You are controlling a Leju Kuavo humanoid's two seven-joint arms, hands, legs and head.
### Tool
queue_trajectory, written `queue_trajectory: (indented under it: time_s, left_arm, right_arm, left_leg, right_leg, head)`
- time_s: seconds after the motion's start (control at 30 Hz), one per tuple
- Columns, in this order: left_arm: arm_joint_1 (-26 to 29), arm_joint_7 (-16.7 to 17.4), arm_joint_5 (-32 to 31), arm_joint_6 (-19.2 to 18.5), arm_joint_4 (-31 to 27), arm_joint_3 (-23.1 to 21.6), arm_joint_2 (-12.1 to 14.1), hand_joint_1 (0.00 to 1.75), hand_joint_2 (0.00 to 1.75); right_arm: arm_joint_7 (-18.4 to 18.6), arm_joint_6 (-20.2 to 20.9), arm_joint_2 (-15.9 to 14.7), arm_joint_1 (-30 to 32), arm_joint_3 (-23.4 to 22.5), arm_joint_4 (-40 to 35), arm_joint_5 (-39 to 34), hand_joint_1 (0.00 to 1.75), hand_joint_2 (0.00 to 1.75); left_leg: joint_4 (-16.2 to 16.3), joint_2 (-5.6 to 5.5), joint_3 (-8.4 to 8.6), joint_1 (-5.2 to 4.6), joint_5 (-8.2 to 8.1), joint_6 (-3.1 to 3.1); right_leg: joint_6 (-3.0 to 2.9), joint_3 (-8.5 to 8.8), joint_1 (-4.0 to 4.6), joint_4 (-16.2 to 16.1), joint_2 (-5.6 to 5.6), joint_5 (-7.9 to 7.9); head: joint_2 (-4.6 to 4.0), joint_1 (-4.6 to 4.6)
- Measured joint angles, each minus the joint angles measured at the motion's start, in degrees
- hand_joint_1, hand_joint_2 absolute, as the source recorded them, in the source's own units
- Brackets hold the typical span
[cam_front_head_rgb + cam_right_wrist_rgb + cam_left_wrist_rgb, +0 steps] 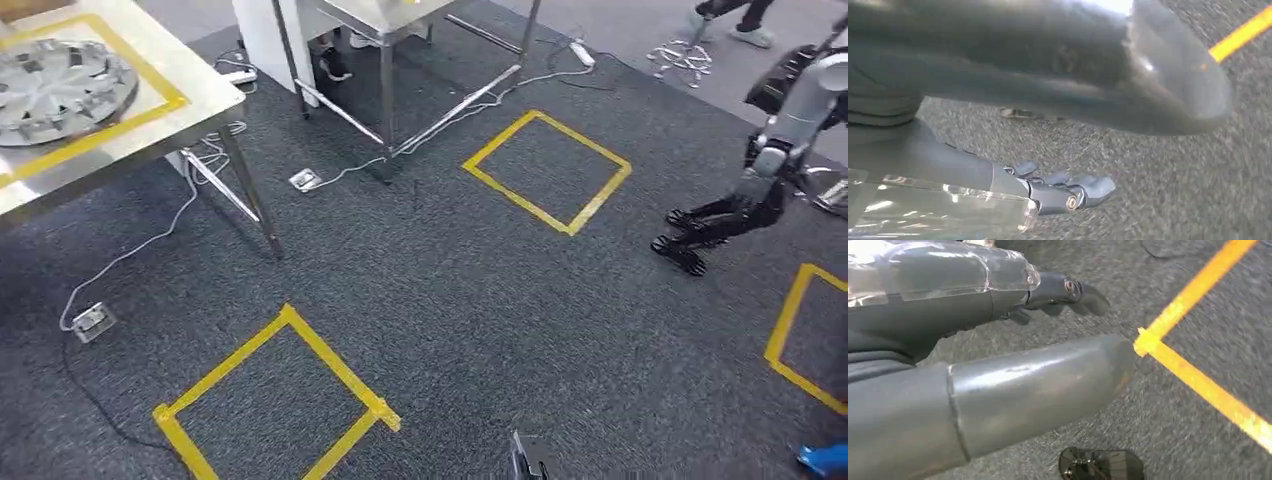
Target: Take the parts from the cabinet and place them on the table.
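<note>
Both robot hands — left (998,365), right (1058,100) — are carried empty, fingers loosely apart, above the carpet (450,300), the bench (200,95) seen upper left.

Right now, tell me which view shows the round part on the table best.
The head view: the round part lies partly in view on the table, inside a yellow tape outline. Both wrist views look down at carpet and tape, with none of it.

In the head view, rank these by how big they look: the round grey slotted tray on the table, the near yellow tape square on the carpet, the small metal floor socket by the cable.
1. Near yellow tape square, though nearness inflates it.
2. Round grey slotted tray, partly cut off.
3. Small metal floor socket.
</note>
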Motion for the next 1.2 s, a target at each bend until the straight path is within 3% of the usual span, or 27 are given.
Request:
queue_trajectory:
  time_s: [0.07,0.1,0.13,0.17,0.2,0.3,0.33,0.37,0.4,0.43,0.5,0.53,0.57,0.63,0.67,0.7,0.77,0.83,0.87,0.9,0.93,1.0,1.03,1.07,1.1,1.17,1.2]
  left_arm:
    - [-0.11,0.0,0.13,-0.09,0.0,0.0,0.02,0.0,0.0]
    - [-0.19,0.0,0.22,-0.22,0.0,0.02,0.07,0.0,0.0]
    - [-0.29,0.0,0.33,-0.42,0.0,0.02,0.07,0.0,0.0]
    - [-0.41,0.02,0.44,-0.59,0.0,0.02,0.04,0.0,0.0]
    - [-0.5,0.02,0.5,-0.74,0.0,0.02,0.04,0.0,0.0]
    - [-0.51,0.11,0.59,-1.01,0.0,0.04,0.13,0.0,0.0]
    - [-0.58,0.11,0.59,-1.11,0.02,0.07,0.09,0.0,0.0]
    - [-0.71,0.13,0.59,-1.14,0.02,0.09,0.26,0.0,0.0]
    - [-0.69,0.11,0.59,-1.16,0.02,0.09,0.31,0.0,0.0]
    - [-0.54,0.15,0.59,-1.25,0.02,0.09,0.35,0.0,0.0]
    - [-0.15,0.35,0.59,-1.27,0.04,0.13,0.55,0.0,0.0]
    - [-0.04,0.35,0.59,-1.27,0.04,0.17,0.59,0.0,0.0]
    - [-0.04,0.35,0.59,-1.27,0.04,0.22,0.68,0.0,0.0]
    - [-0.07,0.35,0.59,-1.27,0.04,0.28,0.87,0.0,0.0]
    - [-0.07,0.35,0.59,-1.27,0.04,0.31,0.87,0.0,0.0]
    - [-0.08,0.35,0.59,-1.29,0.04,0.35,0.9,0.0,0.0]
    - [-0.02,0.5,0.52,-1.33,0.04,0.39,0.87,0.0,0.0]
    - [-0.04,0.87,0.5,-1.36,0.04,0.48,0.85,0.0,0.0]
    - [-0.11,0.9,0.44,-1.42,0.02,0.55,0.87,0.0,0.0]
    - [-0.13,0.92,0.44,-1.42,0.0,0.66,1.03,0.0,0.0]
    - [-0.01,0.98,0.42,-1.42,-0.02,0.87,1.07,0.0,0.0]
    - [0.15,1.35,0.26,-1.42,-0.02,0.98,1.22,0.0,0.0]
    - [0.12,1.55,0.15,-1.42,-0.02,1.01,1.27,0.0,0.0]
    - [0.08,1.64,0.11,-1.42,-0.02,1.01,1.29,0.0,0.0]
    - [-0.03,1.64,0.09,-1.42,0.0,1.03,1.29,0.0,0.0]
    - [-0.34,1.51,0.09,-1.42,0.0,1.05,1.2,0.0,0.0]
    - [-0.45,1.29,0.07,-1.44,0.0,1.05,1.16,0.0,0.0]
  right_arm:
    - [0.0,0.04,0.0,0.45,0.04,0.07,0.37,0.0,0.0]
    - [0.0,0.04,0.0,0.52,0.09,0.11,0.48,0.0,0.0]
    - [0.0,0.02,0.0,0.51,0.15,0.13,0.61,0.0,0.0]
    - [0.0,-0.04,0.0,0.44,0.31,0.13,0.83,0.0,0.0]
    - [0.0,-0.07,0.0,0.3,0.52,0.13,0.98,0.0,0.0]
    - [0.02,-0.17,0.07,0.51,1.05,0.15,1.05,0.0,0.0]
    - [0.04,-0.26,0.07,0.71,1.14,0.2,1.05,0.0,0.0]
    - [0.18,-0.31,0.39,0.97,1.35,0.2,1.07,0.0,0.0]
    - [0.22,-0.35,0.31,0.76,1.42,0.24,1.05,0.0,0.0]
    - [0.24,-0.44,0.43,0.44,1.44,0.26,1.07,0.0,0.0]
    - [0.24,-0.42,0.89,0.22,1.46,0.26,1.07,0.0,0.0]
    - [0.24,-0.42,0.94,0.29,1.49,0.26,1.07,0.0,0.0]
    - [0.26,-0.42,0.98,0.45,1.53,0.28,1.07,0.0,0.0]
    - [0.28,-0.42,1.01,0.47,1.64,0.31,1.07,0.0,0.0]
    - [0.28,-0.42,1.05,0.39,1.77,0.31,1.07,0.0,0.0]
    - [0.28,-0.42,1.09,0.29,1.77,0.31,1.07,0.0,0.0]
    - [0.57,-0.31,1.18,0.12,1.9,0.31,1.09,0.0,0.0]
    - [1.01,-0.17,1.18,0.3,2.19,0.35,1.07,0.0,0.0]
    - [1.27,-0.17,1.16,0.4,2.47,0.37,1.05,0.0,0.0]
    - [1.47,-0.15,1.36,0.3,2.6,0.37,1.05,0.0,0.0]
    - [1.68,-0.13,1.36,-0.01,2.71,0.37,0.98,0.0,0.0]
    - [2.03,-0.13,1.49,-0.15,2.84,0.35,0.92,0.0,0.0]
    - [2.08,-0.13,1.49,0.07,2.88,0.37,0.9,0.0,0.0]
    - [2.21,-0.13,1.51,0.35,2.89,0.37,0.9,0.0,0.0]
    - [2.27,-0.13,1.51,0.55,2.91,0.37,0.9,0.0,0.0]
    - [2.58,-0.13,1.51,0.58,2.97,0.37,0.98,0.0,0.0]
    - [2.62,-0.13,1.49,0.46,3.06,0.39,0.98,0.0,0.0]
  left_leg:
    - [0.0,1.51,0.21,-0.05,-0.25,-0.27]
    - [0.0,2.2,0.44,-0.06,-0.43,-0.36]
    - [-0.02,2.85,0.73,-0.09,-0.57,-0.48]
    - [-0.1,3.39,0.96,-0.1,-0.72,-0.63]
    - [-0.24,3.91,0.93,-0.32,-0.81,-0.88]
    - [-0.78,5.47,1.28,-0.18,-0.7,-1.73]
    - [-1.09,5.79,1.81,-0.29,-0.97,-2.27]
    - [-0.27,0.87,1.86,-0.01,-1.66,-2.49]
    - [2.29,-2.42,0.57,-0.02,-3.45,-2.26]
    - [6.33,-3.08,-1.41,-0.13,-5.46,-2.18]
    - [14.48,-2.95,-5.95,-0.24,-8.21,-2.14]
    - [15.7,-2.72,-7.15,-0.36,-7.62,-2.1]
    - [14.21,-2.49,-7.05,-0.37,-5.58,-2.08]
    - [6.26,-3.48,-4.08,-0.24,0.32,-2.0]
    - [1.82,-5.69,-2.46,-0.08,2.25,-1.88]
    - [1.45,-9.45,-2.11,0.33,1.24,-1.87]
    - [0.62,-8.09,-1.51,-0.04,0.8,-1.63]
    - [0.19,-6.38,-1.01,-0.05,0.77,-0.86]
    - [-0.26,-5.26,-0.56,0.22,0.87,-0.62]
    - [-0.58,-4.22,-0.19,0.17,0.74,-0.38]
    - [-0.62,-2.96,0.05,-0.01,0.57,-0.12]
    - [-0.6,-0.62,0.39,-0.24,0.08,0.02]
    - [-0.59,0.27,0.61,-0.31,-0.16,-0.08]
    - [-0.59,1.06,0.93,-0.32,-0.44,-0.12]
    - [-0.59,1.83,1.33,-0.32,-0.77,-0.28]
    - [-0.67,2.87,2.18,-0.3,-1.33,-0.6]
    - [-0.96,3.31,2.28,-0.34,-1.47,-0.82]
  right_leg:
    - [-0.17,0.84,-0.06,-1.58,-0.28,2.46]
    - [-0.5,3.08,0.02,-6.08,-0.56,5.24]
    - [-1.02,5.84,0.2,-11.45,-1.64,7.97]
    - [-1.54,7.75,0.61,-15.61,-3.63,8.76]
    - [-2.0,8.4,1.4,-16.38,-5.31,7.78]
    - [-2.79,8.15,1.74,-16.91,-3.96,7.61]
    - [-3.33,9.09,1.66,-18.08,-3.19,8.09]
    - [-3.51,9.53,1.32,-18.89,-3.01,8.52]
    - [-3.98,9.75,1.18,-19.16,-2.46,8.68]
    - [-4.23,9.73,1.16,-19.19,-1.72,8.7]
    - [-4.49,9.78,1.44,-18.99,0.13,8.53]
    - [-4.55,9.81,1.48,-18.81,1.05,8.41]
    - [-4.49,9.92,1.47,-18.62,1.93,8.26]
    - [-4.17,10.19,1.33,-17.98,3.58,7.74]
    - [-3.9,10.24,1.22,-17.45,4.31,7.25]
    - [-3.42,9.71,1.4,-16.84,4.91,6.81]
    - [-2.75,9.25,0.74,-16.51,6.38,6.74]
    - [-2.09,8.96,0.59,-16.89,8.18,6.87]
    - [-1.93,8.99,0.71,-16.45,7.13,6.49]
    - [-1.51,7.92,0.88,-14.36,3.75,5.27]
    - [-1.11,5.69,0.61,-10.44,1.97,3.39]
    - [-0.56,0.97,0.14,-2.2,0.36,0.45]
    - [-0.42,-0.27,-0.04,-0.19,0.03,0.49]
    - [-0.38,-0.18,-0.17,-0.76,-0.17,1.82]
    - [-0.48,1.2,-0.2,-4.12,-0.42,4.63]
    - [-1.16,5.72,0.05,-13.69,-2.28,10.02]
    - [-1.37,6.8,0.61,-15.28,-4.06,8.73]
  head:
    - [0.0,0.15]
    - [0.0,0.44]
    - [0.0,0.7]
    - [0.0,0.83]
    - [0.0,0.68]
    - [0.0,0.61]
    - [0.0,0.79]
    - [0.0,0.58]
    - [0.0,0.2]
    - [0.0,-0.32]
    - [0.0,-1.36]
    - [0.0,-1.53]
    - [0.0,-1.84]
    - [0.0,-2.12]
    - [0.0,-2.29]
    - [0.0,-2.6]
    - [0.0,-2.12]
    - [0.0,-2.43]
    - [0.0,-2.24]
    - [0.0,-1.48]
    - [0.0,-0.62]
    - [0.0,-0.59]
    - [0.0,-0.53]
    - [0.0,-0.44]
    - [0.0,-0.28]
    - [0.0,-0.02]
    - [0.0,-0.04]
